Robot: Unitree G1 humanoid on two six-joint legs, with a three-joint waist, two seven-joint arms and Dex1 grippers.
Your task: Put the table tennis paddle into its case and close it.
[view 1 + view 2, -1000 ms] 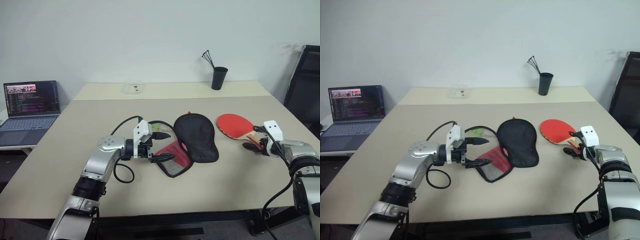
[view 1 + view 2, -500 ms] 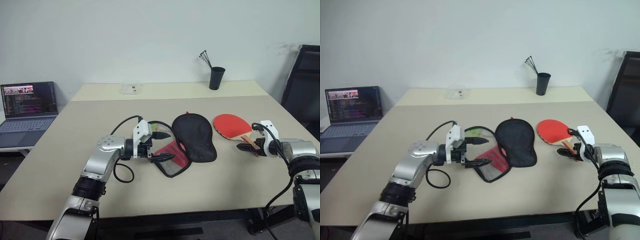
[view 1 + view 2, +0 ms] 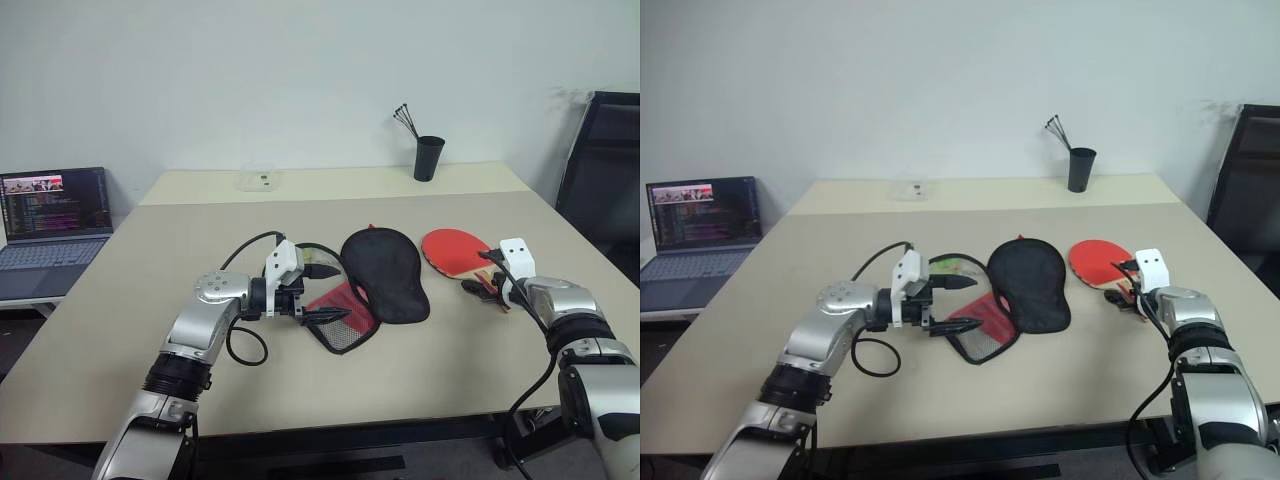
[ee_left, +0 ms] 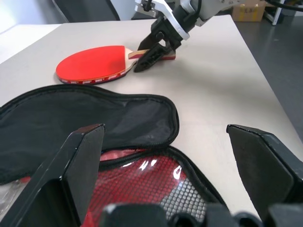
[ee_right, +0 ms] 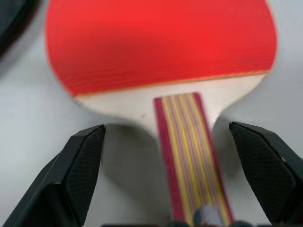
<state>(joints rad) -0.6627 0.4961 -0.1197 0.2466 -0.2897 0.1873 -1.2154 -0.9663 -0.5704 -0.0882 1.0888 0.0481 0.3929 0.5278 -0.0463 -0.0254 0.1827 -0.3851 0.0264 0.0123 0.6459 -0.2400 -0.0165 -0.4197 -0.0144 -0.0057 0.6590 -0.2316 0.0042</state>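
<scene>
The table tennis paddle [image 3: 452, 250] lies red face up on the table, its striped wooden handle [image 5: 184, 142] pointing toward my right arm. My right gripper [image 3: 481, 285] is open, with one finger on each side of the handle and not closed on it. The case [image 3: 385, 272] lies unzipped in the middle of the table, its black flap spread out and the red mesh half [image 3: 345, 320] nearer my left arm. My left gripper [image 3: 338, 292] is open and points sideways over the red mesh half [image 4: 142, 175], holding nothing.
A black cup of sticks [image 3: 428, 157] and a small clear box [image 3: 260, 180] stand at the table's far side. A laptop [image 3: 50, 215] sits on a side desk to the left. A black chair [image 3: 600, 170] stands at the right. A thin black cable [image 3: 318, 247] loops beside the case.
My right gripper has moved left and forward along the table until its fingers sit on either side of the paddle's handle. The camera view has shifted slightly. The left arm has stayed still.
</scene>
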